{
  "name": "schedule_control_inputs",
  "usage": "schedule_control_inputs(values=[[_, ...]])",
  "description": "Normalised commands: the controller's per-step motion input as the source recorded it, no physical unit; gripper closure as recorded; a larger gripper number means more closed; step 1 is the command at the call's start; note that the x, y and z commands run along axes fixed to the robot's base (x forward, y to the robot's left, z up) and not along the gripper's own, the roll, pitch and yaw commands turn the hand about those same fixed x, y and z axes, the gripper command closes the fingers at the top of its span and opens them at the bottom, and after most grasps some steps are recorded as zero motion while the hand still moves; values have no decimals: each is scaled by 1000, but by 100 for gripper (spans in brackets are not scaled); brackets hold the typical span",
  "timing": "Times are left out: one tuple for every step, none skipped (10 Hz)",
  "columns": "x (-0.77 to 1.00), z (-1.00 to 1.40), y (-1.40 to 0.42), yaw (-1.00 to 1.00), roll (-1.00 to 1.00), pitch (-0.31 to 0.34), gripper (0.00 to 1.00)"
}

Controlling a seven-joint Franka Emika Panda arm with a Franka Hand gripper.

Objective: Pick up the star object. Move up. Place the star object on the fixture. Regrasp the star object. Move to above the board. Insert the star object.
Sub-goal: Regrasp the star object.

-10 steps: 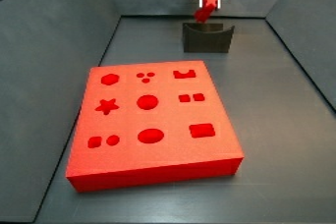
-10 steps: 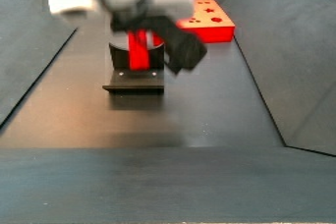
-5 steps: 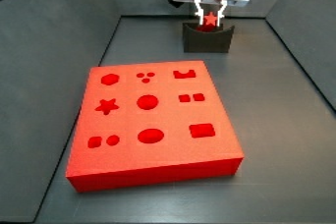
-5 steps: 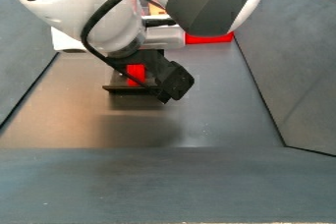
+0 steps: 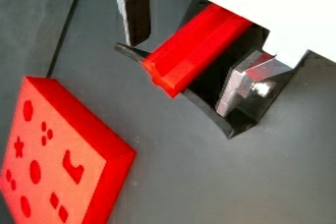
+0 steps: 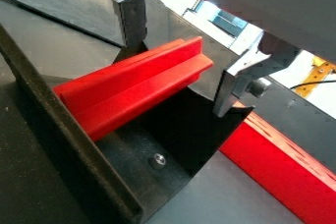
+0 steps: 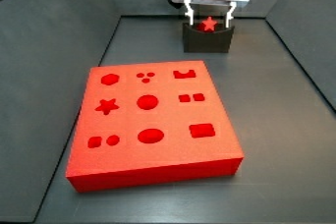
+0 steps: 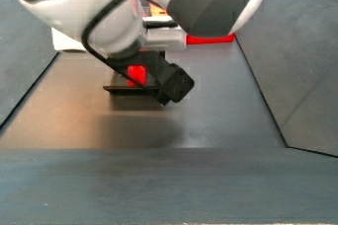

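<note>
The star object (image 7: 206, 25), a short bright red peg, lies in the notch of the dark fixture (image 7: 207, 39) at the far end of the floor. My gripper (image 7: 210, 18) hangs right over it, open. In both wrist views the peg (image 5: 197, 49) (image 6: 132, 85) lies between the silver fingers (image 5: 133, 10) (image 6: 245, 75) with a gap on each side. The board (image 7: 151, 120), a thick red slab with shaped holes, lies nearer in the middle of the floor. In a side view the arm hides most of the fixture (image 8: 130, 92), and only a corner of the peg (image 8: 136, 72) shows.
Dark sloping walls (image 7: 296, 56) enclose the floor on the sides and back. An edge of the board (image 6: 282, 164) shows beyond the fixture (image 6: 144, 159) in a wrist view. The arm's big white body (image 8: 145, 7) fills the upper part of a side view.
The gripper came down with the star object onto the fixture. Its fingers have since spread apart and let the peg go; the peg now rests in the notch.
</note>
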Motion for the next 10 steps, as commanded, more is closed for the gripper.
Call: schedule_control_inputs(values=[[-8, 1000, 6, 15, -43, -11, 0], [-22, 1000, 10, 20, -25, -6, 0], [-32, 1000, 7, 25, 0, 1, 0], [-37, 1000, 8, 25, 7, 11, 0], [-42, 870, 14, 22, 17, 26, 0], [-43, 685, 13, 19, 21, 41, 0], [-35, 379, 15, 9, 24, 57, 0], [-32, 190, 15, 2, 23, 66, 0], [-109, 682, -777, 25, 1000, 53, 0], [-95, 635, -734, 24, 1000, 51, 0]])
